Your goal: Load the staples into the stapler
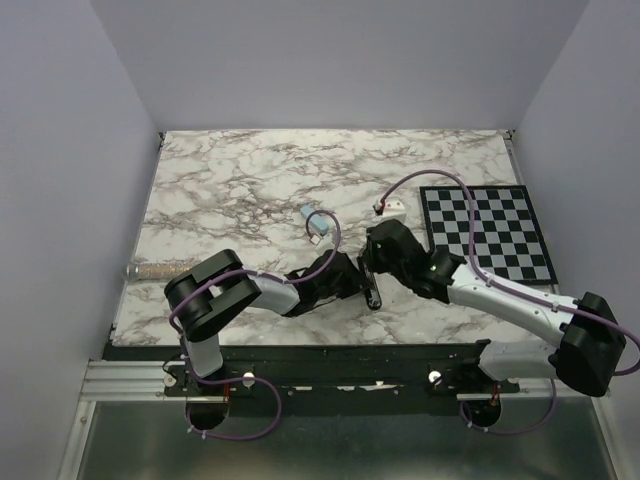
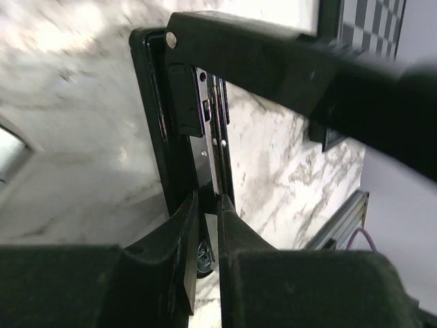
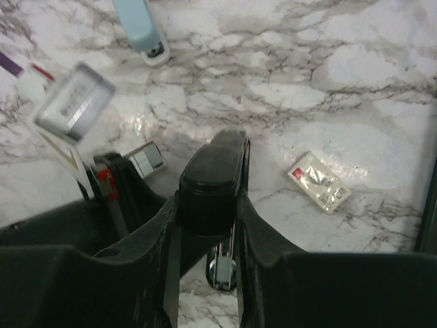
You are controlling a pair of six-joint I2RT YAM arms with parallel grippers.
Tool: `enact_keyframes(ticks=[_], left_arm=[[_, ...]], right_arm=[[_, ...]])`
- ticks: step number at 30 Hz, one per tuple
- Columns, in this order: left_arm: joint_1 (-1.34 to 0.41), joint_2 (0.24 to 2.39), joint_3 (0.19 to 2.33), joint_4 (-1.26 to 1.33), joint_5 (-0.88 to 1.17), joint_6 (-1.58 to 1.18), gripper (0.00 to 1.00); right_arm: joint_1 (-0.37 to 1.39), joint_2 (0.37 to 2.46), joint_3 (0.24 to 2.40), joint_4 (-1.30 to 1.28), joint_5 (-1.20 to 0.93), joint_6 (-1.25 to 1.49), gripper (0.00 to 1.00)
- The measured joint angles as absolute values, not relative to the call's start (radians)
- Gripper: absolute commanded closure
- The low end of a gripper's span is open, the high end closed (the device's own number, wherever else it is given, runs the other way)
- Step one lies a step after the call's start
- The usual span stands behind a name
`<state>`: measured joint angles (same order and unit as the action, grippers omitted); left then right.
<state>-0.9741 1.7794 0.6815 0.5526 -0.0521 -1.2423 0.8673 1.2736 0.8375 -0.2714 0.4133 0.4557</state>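
Stapler [image 1: 372, 287] in top view lies by middle of bench [image 1: 250, 180] near edge, left fingers [image 1: 350, 283] and right fingers [image 1: 377, 262] both on it. Left wrist: left fingers nearly closed over stapler's metal channel; cannot tell if staples are pinched. Right wrist: right fingers clamped on stapler's black top arm.

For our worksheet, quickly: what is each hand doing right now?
Left hand: nearly closed over the stapler; contents cannot be told.
Right hand: closed on the stapler's upper arm.

place: probably a robot lab cell | cues: plain white walls [image 1: 330, 60], checkerboard board [image 1: 487, 232], metal mounting rail [image 1: 125, 378]
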Motion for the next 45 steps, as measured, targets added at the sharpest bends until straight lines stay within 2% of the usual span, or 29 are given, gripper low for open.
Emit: enact_keyframes(ticks=[6,14,16,19,20,23,37,45], left_arm=[[-0.944,1.78,0.678,0.577,-0.107,-1.24,0.8],[-0.957,1.794,0.674,0.596,-0.111,-1.238,0.79],[-0.955,1.794,0.673,0.598,-0.111,-1.237,0.77],[-0.955,1.794,0.669,0.605,-0.111,-1.23,0.67],[-0.955,1.794,0.664,0.61,-0.112,-1.226,0.6],[-0.952,1.783,0.644,0.624,-0.115,-1.216,0.51],[-0.947,1.636,0.542,0.575,-0.191,-1.175,0.43],[-0.947,1.601,0.5,0.577,-0.191,-1.174,0.43]], right_arm=[[0.947,1.32,0.748,-0.422,0.31,0.543,0.88],[0.969,1.345,0.733,-0.447,0.267,0.64,0.88],[0.969,1.354,0.743,-0.456,0.268,0.646,0.88],[0.97,1.372,0.766,-0.482,0.272,0.648,0.88],[0.971,1.379,0.776,-0.494,0.273,0.648,0.88],[0.971,1.401,0.808,-0.524,0.278,0.648,0.88],[0.904,1.442,0.858,-0.596,0.257,0.542,0.87],[0.865,1.457,0.841,-0.654,0.283,0.495,0.87]])
